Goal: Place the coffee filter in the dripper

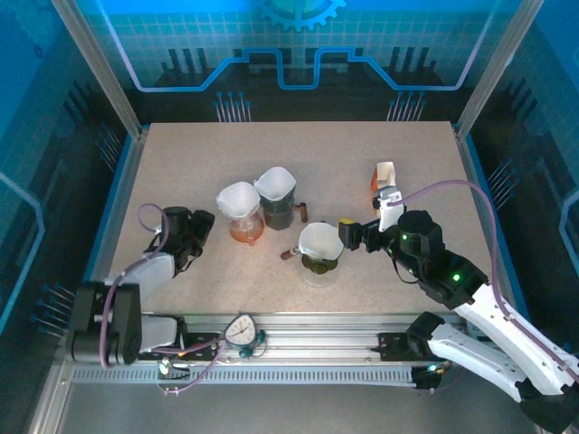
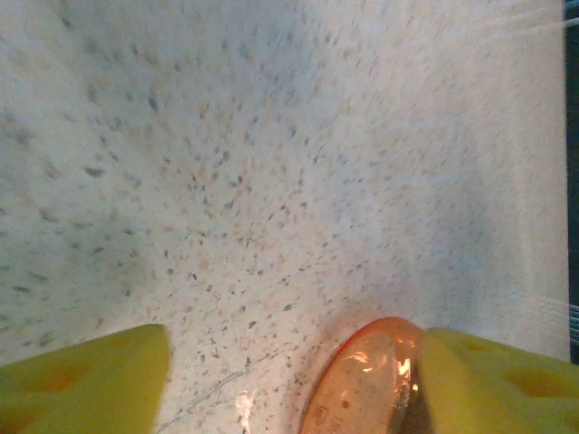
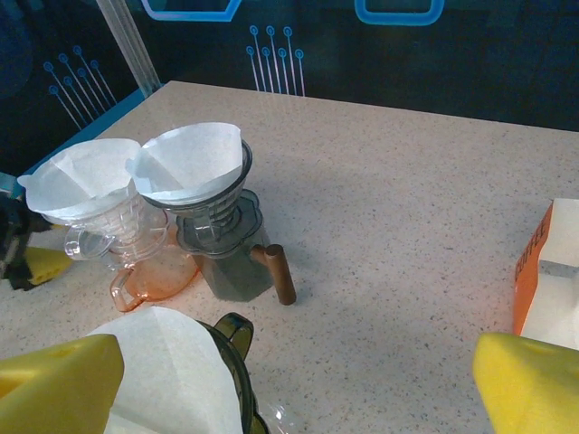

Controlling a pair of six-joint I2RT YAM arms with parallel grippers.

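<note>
Coffee filter (image 1: 318, 240) seated in the dark dripper (image 1: 318, 267) near the table's (image 1: 181, 154) near edge; right gripper (image 1: 349, 235), spread just beside it, may snag its rim; left gripper (image 1: 204, 226) likewise spread.

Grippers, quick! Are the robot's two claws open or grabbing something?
Left gripper: open, holding nothing.
Right gripper: open, holding nothing.

Left wrist view: the translucent orange plastic dripper base (image 2: 362, 384) runs off the bottom edge, partly behind a yellow fingertip (image 2: 493, 384). Right wrist view: the nearest white paper filter (image 3: 167, 371) and the orange-and-white carton (image 3: 552, 271) are cropped.
</note>
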